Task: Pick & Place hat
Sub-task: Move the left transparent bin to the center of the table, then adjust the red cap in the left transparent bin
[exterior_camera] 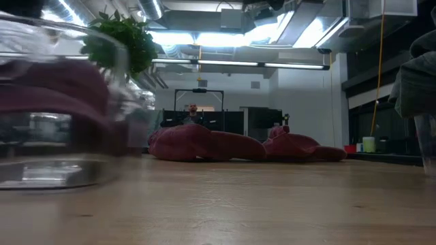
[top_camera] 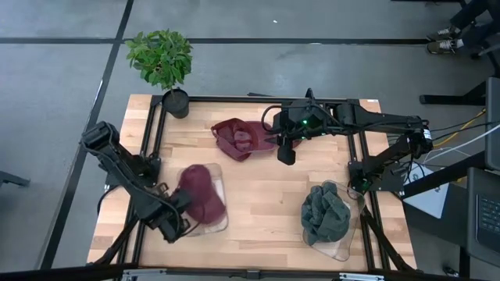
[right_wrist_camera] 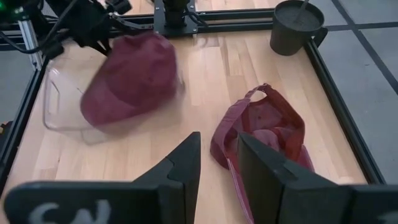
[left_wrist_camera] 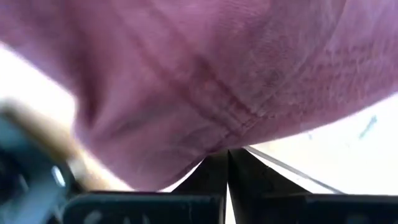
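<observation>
Placing step, I judge: left gripper (top_camera: 181,212) clamped on maroon hat (top_camera: 201,193) over the clear tray (top_camera: 221,222); release next (right gripper (right_wrist_camera: 217,163) fingers apart, waiting).

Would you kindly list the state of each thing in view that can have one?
Maroon hat: over the left clear bin, pinched by the left pincer.
Second maroon hat: upside down on the table, ungripped.
Grey hat: resting in the right clear bin.
Right pincer: open, hovering beside the second hat.
Potted plant: upright at the table's corner.
</observation>
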Motion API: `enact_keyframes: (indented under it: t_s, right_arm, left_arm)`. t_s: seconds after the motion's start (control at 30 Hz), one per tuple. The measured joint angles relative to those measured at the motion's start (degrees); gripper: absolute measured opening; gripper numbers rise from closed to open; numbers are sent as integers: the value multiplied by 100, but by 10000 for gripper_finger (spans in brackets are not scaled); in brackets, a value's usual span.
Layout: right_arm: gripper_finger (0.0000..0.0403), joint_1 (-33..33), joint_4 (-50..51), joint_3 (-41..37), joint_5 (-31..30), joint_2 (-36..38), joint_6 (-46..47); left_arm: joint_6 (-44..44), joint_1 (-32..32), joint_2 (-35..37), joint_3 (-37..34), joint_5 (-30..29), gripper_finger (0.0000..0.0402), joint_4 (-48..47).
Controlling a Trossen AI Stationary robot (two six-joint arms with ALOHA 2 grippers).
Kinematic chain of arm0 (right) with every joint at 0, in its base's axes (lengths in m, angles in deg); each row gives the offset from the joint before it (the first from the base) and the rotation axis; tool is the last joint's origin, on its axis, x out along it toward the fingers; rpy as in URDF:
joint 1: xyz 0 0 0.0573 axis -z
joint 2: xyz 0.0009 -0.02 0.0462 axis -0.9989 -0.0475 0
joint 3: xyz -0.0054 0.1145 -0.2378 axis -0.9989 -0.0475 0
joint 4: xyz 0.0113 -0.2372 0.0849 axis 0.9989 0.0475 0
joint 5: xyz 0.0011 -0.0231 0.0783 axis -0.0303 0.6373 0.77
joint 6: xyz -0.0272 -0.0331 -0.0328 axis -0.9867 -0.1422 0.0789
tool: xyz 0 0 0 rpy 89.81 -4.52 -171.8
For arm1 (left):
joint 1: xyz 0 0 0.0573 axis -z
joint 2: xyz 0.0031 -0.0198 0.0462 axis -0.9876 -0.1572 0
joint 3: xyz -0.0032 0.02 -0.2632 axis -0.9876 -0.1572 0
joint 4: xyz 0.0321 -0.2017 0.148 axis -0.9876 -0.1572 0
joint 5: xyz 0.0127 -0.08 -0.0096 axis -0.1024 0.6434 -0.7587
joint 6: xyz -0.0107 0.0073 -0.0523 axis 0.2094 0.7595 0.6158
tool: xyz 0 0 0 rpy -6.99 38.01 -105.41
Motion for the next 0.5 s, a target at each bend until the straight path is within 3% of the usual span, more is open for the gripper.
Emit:
enact_keyframes:
  t_s: [0.2, 0.37, 0.5]
  right_arm:
    - [106, 0, -5, 0, 0, 0, 63]
    - [106, 0, -4, 0, -1, 0, 61]
    - [106, 0, 3, 0, -1, 0, 61]
  left_arm:
    - [-151, -625, 0, -163, -1658, 1, -17]
    - [-277, -1148, 66, -195, -1546, 3, -319]
    - [-274, -1256, 539, -189, -1700, 1, -415]
